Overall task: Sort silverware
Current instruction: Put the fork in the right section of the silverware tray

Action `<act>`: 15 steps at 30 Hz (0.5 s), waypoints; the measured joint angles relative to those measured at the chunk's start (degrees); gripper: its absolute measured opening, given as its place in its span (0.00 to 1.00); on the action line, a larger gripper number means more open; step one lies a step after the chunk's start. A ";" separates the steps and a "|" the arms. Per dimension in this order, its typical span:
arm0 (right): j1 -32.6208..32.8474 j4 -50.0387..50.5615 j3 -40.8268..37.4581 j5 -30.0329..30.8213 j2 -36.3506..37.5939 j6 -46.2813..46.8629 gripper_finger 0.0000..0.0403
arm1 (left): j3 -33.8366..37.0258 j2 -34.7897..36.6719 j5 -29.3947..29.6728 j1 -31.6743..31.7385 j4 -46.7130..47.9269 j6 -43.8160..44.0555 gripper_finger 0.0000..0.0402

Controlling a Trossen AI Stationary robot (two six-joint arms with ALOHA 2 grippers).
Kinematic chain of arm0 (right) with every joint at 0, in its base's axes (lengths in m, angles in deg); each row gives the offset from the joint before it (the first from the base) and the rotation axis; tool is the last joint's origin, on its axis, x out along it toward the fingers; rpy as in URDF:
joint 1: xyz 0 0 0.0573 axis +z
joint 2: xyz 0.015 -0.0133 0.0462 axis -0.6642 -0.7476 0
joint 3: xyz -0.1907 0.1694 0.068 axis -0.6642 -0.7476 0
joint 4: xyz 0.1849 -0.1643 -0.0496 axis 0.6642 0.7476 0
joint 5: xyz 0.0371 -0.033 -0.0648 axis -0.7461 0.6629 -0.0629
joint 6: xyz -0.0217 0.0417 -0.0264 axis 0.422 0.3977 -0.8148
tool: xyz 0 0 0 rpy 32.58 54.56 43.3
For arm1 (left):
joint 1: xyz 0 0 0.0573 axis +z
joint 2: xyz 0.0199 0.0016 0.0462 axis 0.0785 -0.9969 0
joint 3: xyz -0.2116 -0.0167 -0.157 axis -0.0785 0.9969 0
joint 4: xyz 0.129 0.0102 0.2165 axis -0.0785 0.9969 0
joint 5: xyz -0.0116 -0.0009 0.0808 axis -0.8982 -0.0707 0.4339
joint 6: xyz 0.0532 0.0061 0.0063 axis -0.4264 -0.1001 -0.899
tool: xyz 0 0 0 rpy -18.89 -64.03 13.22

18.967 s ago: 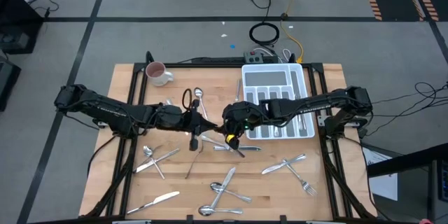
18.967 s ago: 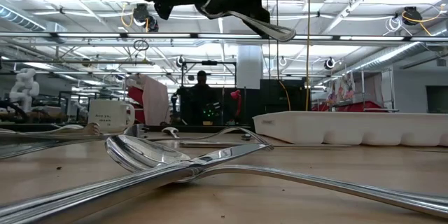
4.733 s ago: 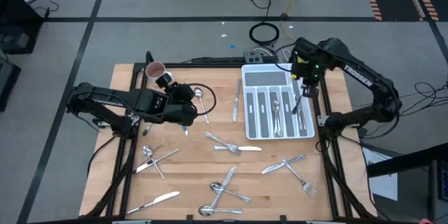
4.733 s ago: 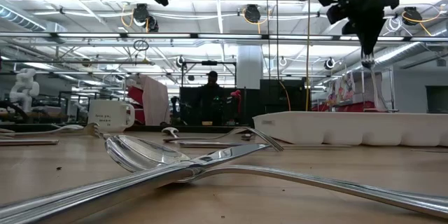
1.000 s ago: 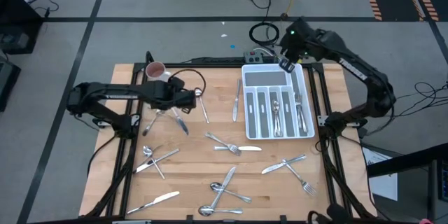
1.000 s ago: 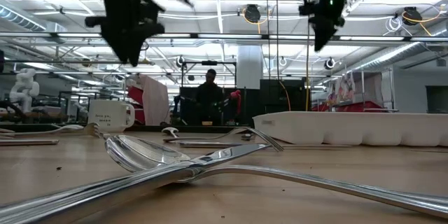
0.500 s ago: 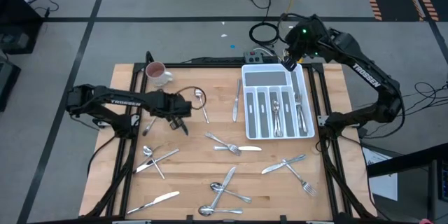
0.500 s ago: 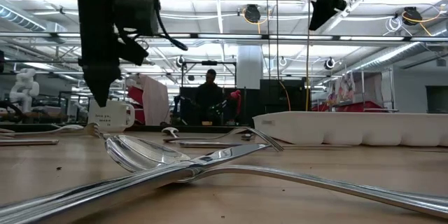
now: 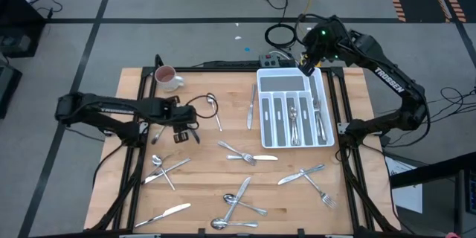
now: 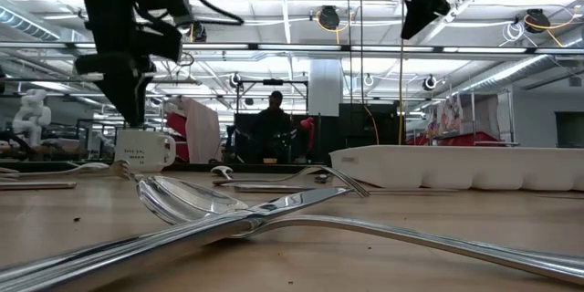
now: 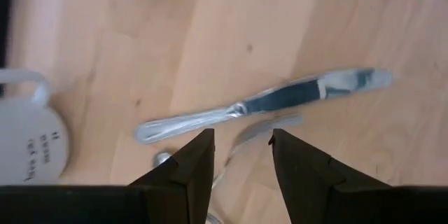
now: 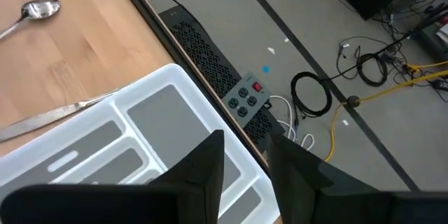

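From above, my left gripper (image 9: 181,123) hangs over the wooden table (image 9: 290,208) near the mug (image 9: 168,79), fingers apart and empty, above a knife (image 9: 192,132). My right gripper (image 9: 305,65) is raised over the far end of the white tray (image 9: 265,111), also empty. The silverware (image 9: 242,154) lies scattered across the table, with some pieces already in the tray's slots. At table height, a spoon (image 10: 196,203) lies close up, and my left gripper (image 10: 121,109) hangs before the mug (image 10: 144,151). My left wrist shows spread fingers (image 11: 192,168) over the knife (image 11: 262,102). My right wrist shows parted fingers (image 12: 203,164) above the tray (image 12: 175,84).
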 joint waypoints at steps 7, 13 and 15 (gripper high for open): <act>0.00 -0.02 0.00 -0.02 0.00 0.93 0.25 | -1.16 1.01 -0.19 6.80 4.66 39.09 0.37; 0.00 -0.48 -0.02 -0.02 -0.02 1.81 0.25 | -1.02 0.73 -3.57 8.83 5.80 62.36 0.37; 0.00 -0.50 -0.02 -0.02 -0.02 1.81 0.25 | -1.02 0.19 -3.45 9.22 5.46 66.47 0.37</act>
